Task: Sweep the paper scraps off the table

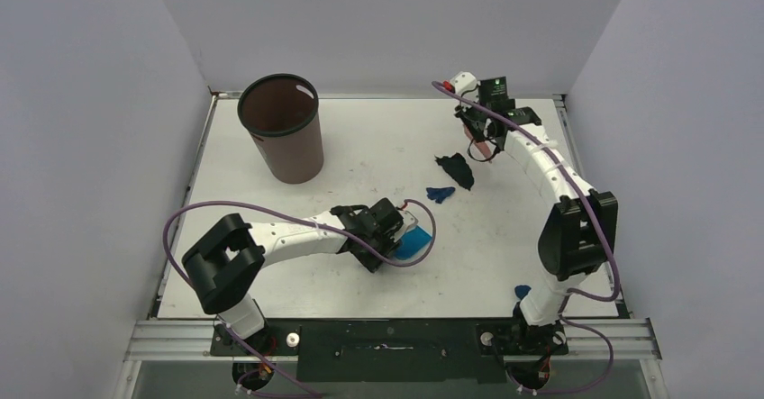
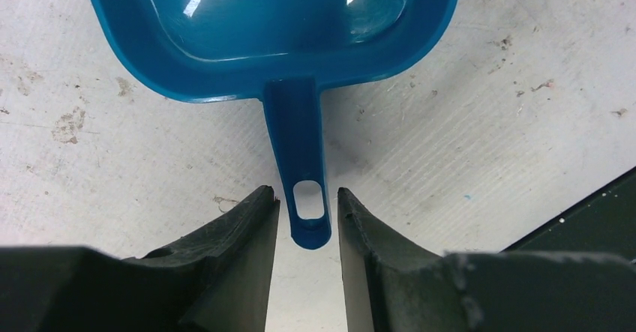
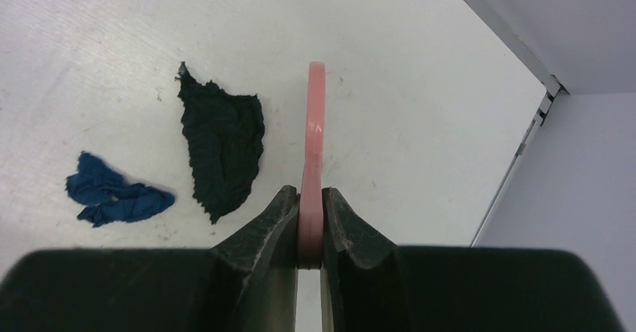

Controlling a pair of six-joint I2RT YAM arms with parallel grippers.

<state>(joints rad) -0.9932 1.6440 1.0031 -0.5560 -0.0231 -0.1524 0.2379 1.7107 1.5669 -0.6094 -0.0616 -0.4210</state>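
Left claw: the left claw (image 2: 307,201) was released, its jaws standing on either side of the handle (image 2: 296,137) of the blue dustpan (image 2: 187,77), with a sliver of table (image 1: 360,138) showing on each side.
Right claw: the right claw (image 3: 311,197) was clenched on the thin pink brush (image 3: 313,122), which ran straight out ahead of its fingers.
Paper scraps: a black scrap (image 3: 223,148) lay on the table just ahead and left of the right claw, and a dark blue scrap (image 3: 116,195) lay further left. Another blue scrap (image 1: 521,291) lay back by that arm's base. All were well apart from the left claw, beyond the pan.
Step in hand: it looked like taking hold of the dustpan.
Doing it well: only the holed tip sat between the jaws, so easing forward onto the solid shaft before closing would likely give a firmer hold.
Watch: a squeeze on the tip alone could let the pan swivel, so the pan should stay flat with its lip towards the scraps.
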